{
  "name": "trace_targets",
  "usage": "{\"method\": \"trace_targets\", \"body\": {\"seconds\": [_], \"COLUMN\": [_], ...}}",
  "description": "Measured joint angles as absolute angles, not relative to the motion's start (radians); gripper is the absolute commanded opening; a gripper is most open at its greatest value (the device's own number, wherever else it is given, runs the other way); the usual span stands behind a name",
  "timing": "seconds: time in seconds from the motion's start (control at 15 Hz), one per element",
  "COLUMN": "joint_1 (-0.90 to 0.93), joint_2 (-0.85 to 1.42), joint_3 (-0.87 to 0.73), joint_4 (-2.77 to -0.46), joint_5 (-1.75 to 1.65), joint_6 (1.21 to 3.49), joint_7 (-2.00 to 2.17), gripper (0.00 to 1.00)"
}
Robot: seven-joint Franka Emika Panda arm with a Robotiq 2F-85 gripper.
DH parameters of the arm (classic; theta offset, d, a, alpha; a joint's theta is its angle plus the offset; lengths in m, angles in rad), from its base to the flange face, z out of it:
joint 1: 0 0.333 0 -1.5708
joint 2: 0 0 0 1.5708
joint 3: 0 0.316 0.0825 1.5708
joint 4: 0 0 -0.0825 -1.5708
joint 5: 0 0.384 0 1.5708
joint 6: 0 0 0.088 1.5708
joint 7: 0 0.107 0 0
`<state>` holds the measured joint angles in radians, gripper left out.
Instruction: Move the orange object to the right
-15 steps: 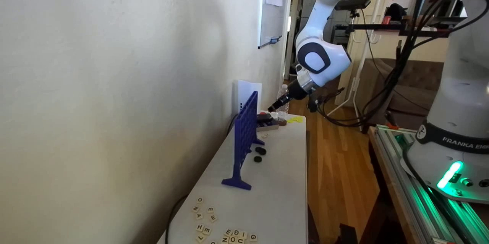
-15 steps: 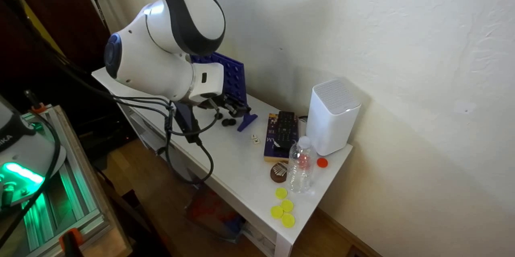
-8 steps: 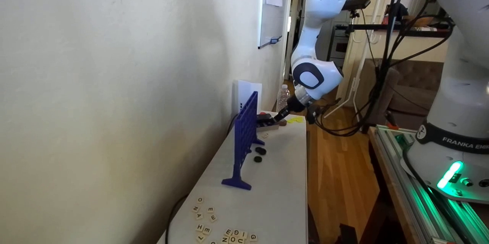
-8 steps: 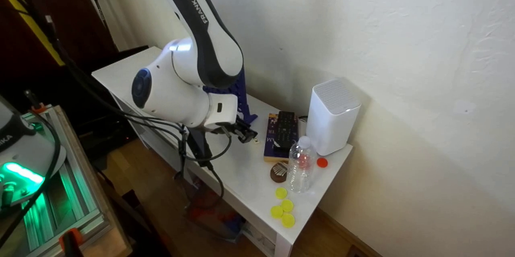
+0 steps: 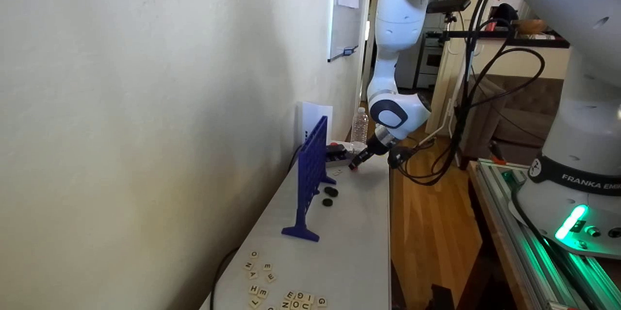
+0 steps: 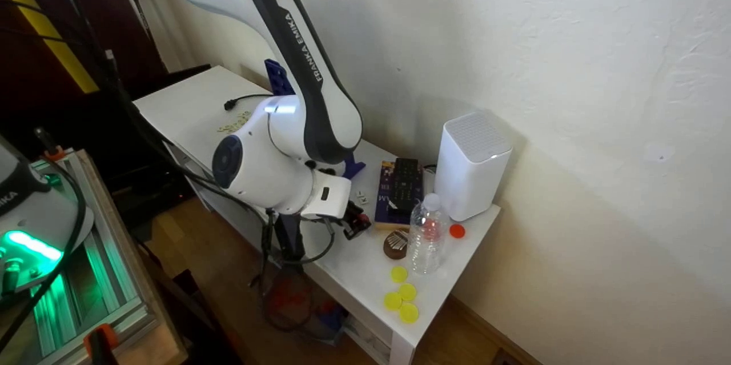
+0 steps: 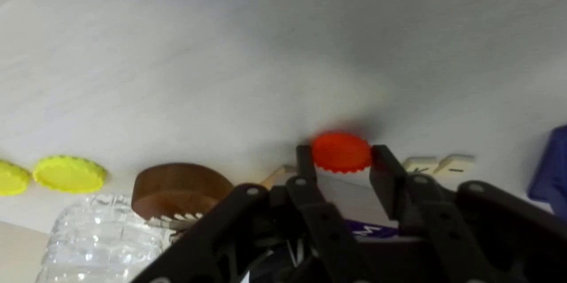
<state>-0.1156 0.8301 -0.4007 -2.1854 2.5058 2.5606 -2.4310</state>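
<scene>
The orange object is a small orange-red disc with a scalloped edge [image 7: 341, 152], between my fingertips in the wrist view. My gripper [image 7: 340, 159] is shut on it, one fingertip at each side. A blurred shadow lies beside the disc on the white table [image 7: 248, 75]. In an exterior view the gripper [image 5: 353, 166] points down close to the tabletop, with a bit of the red disc [image 5: 354, 169] at its tip. In an exterior view the gripper [image 6: 357, 227] is left of the book, with the disc [image 6: 364, 217] partly hidden by the fingers.
Near the gripper are a book [image 6: 384, 217] with a remote [image 6: 405, 182], a brown round item [image 6: 396, 244], a clear bottle [image 6: 425, 251], another orange-red disc [image 6: 457, 231], yellow discs [image 6: 408, 292] and a white box [image 6: 473, 176]. The blue stand [image 5: 310, 169], dark discs [image 5: 328, 202] and letter tiles [image 5: 296, 300] also stand or lie on the table.
The gripper has moved down towards the tabletop, away from the blue stand, towards the brown item and the bottle. The objects on the table have not moved.
</scene>
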Motion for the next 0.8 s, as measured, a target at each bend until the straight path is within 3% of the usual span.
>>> {"method": "trace_targets", "body": {"seconds": [0.2, 0.27, 0.4, 0.67, 0.8], "joint_1": [-0.109, -0.107, -0.103, -0.058, -0.008], "joint_2": [0.846, 0.846, 0.846, 0.838, 0.804], "joint_3": [-0.408, -0.409, -0.412, -0.457, -0.520], "joint_4": [-2.177, -2.177, -2.177, -2.186, -2.219], "joint_5": [2.507, 2.507, 2.507, 2.507, 2.506], "joint_6": [2.554, 2.554, 2.555, 2.576, 2.618], "joint_7": [-2.389, -2.378, -2.362, -2.358, -2.391], "gripper": [0.14, 0.64, 0.70, 0.98, 1.00]}}
